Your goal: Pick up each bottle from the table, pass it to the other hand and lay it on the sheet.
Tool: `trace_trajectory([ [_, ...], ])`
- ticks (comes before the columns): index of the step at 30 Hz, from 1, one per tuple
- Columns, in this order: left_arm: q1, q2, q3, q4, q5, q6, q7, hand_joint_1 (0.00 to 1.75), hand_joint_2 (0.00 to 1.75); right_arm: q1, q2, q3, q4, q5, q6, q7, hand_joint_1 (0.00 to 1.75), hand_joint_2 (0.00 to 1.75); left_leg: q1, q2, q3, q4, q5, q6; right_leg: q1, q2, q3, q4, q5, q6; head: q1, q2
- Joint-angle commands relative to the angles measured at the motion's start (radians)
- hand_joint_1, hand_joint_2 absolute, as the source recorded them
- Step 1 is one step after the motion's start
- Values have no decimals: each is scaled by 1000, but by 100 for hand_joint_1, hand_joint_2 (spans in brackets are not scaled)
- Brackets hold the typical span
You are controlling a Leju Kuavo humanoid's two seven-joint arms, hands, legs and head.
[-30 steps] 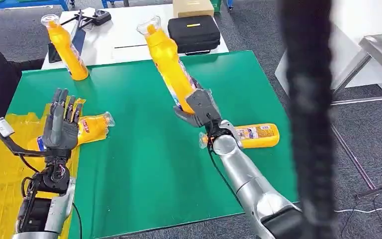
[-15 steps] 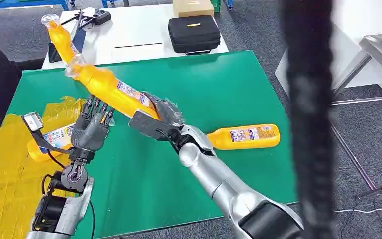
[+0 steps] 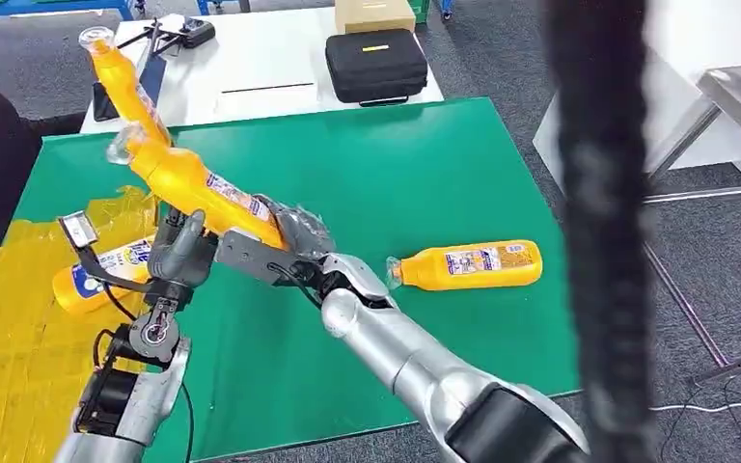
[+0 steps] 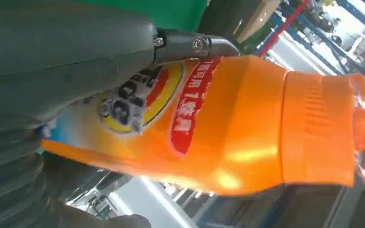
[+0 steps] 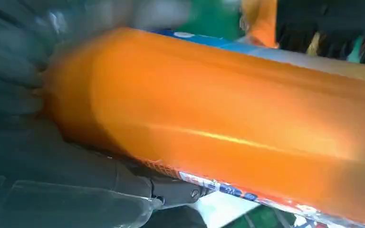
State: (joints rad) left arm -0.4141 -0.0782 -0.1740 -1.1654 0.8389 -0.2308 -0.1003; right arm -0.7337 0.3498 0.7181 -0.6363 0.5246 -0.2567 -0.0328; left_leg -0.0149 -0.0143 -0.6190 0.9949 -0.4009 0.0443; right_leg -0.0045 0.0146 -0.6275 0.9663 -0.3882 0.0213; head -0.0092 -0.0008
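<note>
While raised above the near-left part of the green mat-covered table (image 3: pixel 425 174), held aslant: one orange plastic bottle with a printed label (image 3: pixel 193 183), cap end up and away, base gripped by the right hand (image 3: pixel 294 236), dark fingers wrapped round it. Beside that, touching the same bottle's middle: the left hand (image 3: pixel 178 251), thumb laid along the label in the left wrist view, though how firmly gripped cannot be told. Counted, four orange bottles: the held one; a second orange bottle lying on the crinkled yellow sheet (image 3: pixel 10 338) at the table's left edge (image 3: pixel 96 275); a third orange bottle lying on its side (image 3: pixel 468 265) on bare green near the right edge; a fourth orange bottle standing upright (image 3: pixel 121 82) at the far-left corner. Open green between the hands and the right-hand bottle, and across the far middle. Beyond the far edge, a white table (image 3: pixel 251 68) with one black zipped case (image 3: pixel 376 66).
</note>
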Motion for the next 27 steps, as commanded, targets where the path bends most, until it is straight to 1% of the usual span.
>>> trace_trajectory([
  [1, -82, -33, -2, 75, -17, 16, 14, 0, 175, 5, -1, 314, 33, -49, -11, 46, 175, 175, 2, 1, 5, 1, -3, -3, 2, -2, 5, 0, -3, 0, 0, 0],
  [2, -81, -33, -2, 75, -17, 16, 15, 0, 175, 1, -1, 314, 36, -53, -10, 45, 175, 175, 2, 1, 7, 1, -4, -4, 2, -3, 8, 0, -4, -1, -1, 0],
  [3, -81, -34, -1, 75, -18, 18, 15, 0, 175, -6, -1, 330, 44, -49, -8, 41, 175, 175, 2, 0, 4, 1, -2, -3, 2, -3, 5, 0, -3, 0, 2, 0],
  [4, -80, -36, 1, 76, -19, 19, 17, 0, 175, -4, -1, 365, 38, -42, 2, 50, 175, 175, 2, -1, 5, 2, -3, -4, 3, -4, 6, 0, -4, -1, -1, 0],
  [7, -88, -37, 3, 88, -27, 27, 20, 0, 175, 13, -1, 463, 0, -21, -11, 101, 175, 175, 2, 0, 5, 1, -3, -3, 2, -3, 6, 0, -3, 0, 0, 0],
  [8, -90, -36, 4, 91, -27, 28, 19, 0, 175, 19, -1, 475, -10, -23, -9, 106, 175, 175, 1, 1, 3, 0, -1, -2, 1, -2, 3, 0, -2, 0, 0, 0],
  [9, -91, -34, 8, 93, -29, 28, 14, 0, 175, 23, -1, 492, -19, -27, 0, 111, 175, 175, 2, 0, 6, 1, -3, -4, 2, -4, 6, 0, -4, -1, 0, 0],
  [11, -92, -33, 12, 93, -30, 30, 11, 0, 175, 29, -1, 506, -30, -25, -3, 121, 175, 175, 1, 0, 2, 0, -1, -2, 1, -2, 2, -1, -1, 0, 0, 0],
  [12, -92, -33, 12, 93, -30, 30, 11, 0, 175, 29, -1, 506, -30, -25, -3, 121, 175, 175, 2, -1, 5, 1, -2, -4, 2, -4, 5, 0, -3, -1, 0, 0],
  [14, -92, -33, 12, 93, -30, 30, 11, 0, 175, 29, -1, 506, -30, -25, -3, 121, 175, 175, 2, 0, 2, 0, -1, -3, 2, -3, 3, -1, -2, -1, 0, 0],
  [16, -86, -31, 19, 84, -32, 35, 8, 0, 175, 30, -1, 525, -36, -37, 21, 113, 175, 175, 3, -2, 7, 2, -5, -5, 3, -6, 9, 1, -6, -1, 0, 0],
  [17, -86, -30, 20, 84, -32, 36, 8, 0, 175, 35, -1, 529, -37, -37, 23, 113, 175, 175, 2, 0, 2, 0, -1, -3, 2, -3, 3, 0, -2, -1, 0, 0],
  [18, -83, -30, 23, 81, -34, 38, 6, 0, 175, 37, -1, 535, -42, -45, 31, 118, 175, 175, 2, 0, 4, 1, -2, -3, 2, -4, 5, 0, -3, -1, 0, 0],
  [19, -81, -31, 28, 77, -36, 43, 4, 0, 175, 35, -1, 542, -38, -55, 27, 126, 175, 175, 2, 0, 3, 0, -1, -3, 2, -3, 3, -1, -2, -1, 0, 0],
  [20, -79, -32, 30, 74, -36, 46, 5, 0, 175, 33, -1, 542, -36, -62, 26, 128, 175, 175, 2, -1, 5, 1, -3, -4, 2, -4, 6, 0, -4, -1, 0, 0],
  [21, -78, -32, 31, 73, -36, 47, 5, 70, 175, 31, -1, 539, -32, -64, 23, 129, 175, 175, 2, 0, 3, 1, -2, -3, 2, -3, 4, -1, -2, -1, 1, 0],
  [22, -76, -32, 32, 72, -36, 47, 4, 70, 175, 28, -1, 538, -27, -65, 23, 128, 175, 175, 3, -1, 4, 2, -3, -4, 3, -4, 6, 0, -4, -1, 0, 0],
  [24, -75, -32, 33, 71, -36, 48, 4, 70, 175, 26, -1, 536, -23, -67, 24, 124, 175, 175, 2, 0, 2, 0, -1, -3, 2, -3, 3, 0, -2, -1, 0, 0],
  [26, -75, -32, 33, 71, -36, 48, 4, 70, 175, 26, -1, 536, -23, -67, 24, 124, 175, 175, 2, -1, 3, 1, -2, -3, 2, -4, 4, 0, -3, -1, 0, 0],
  [27, -75, -33, 33, 69, -37, 47, 1, 155, 175, 24, -1, 537, -22, -68, 21, 126, 175, 175, 2, 0, 2, 1, -1, -3, 2, -3, 3, -1, -2, -1, 0, 0],
])
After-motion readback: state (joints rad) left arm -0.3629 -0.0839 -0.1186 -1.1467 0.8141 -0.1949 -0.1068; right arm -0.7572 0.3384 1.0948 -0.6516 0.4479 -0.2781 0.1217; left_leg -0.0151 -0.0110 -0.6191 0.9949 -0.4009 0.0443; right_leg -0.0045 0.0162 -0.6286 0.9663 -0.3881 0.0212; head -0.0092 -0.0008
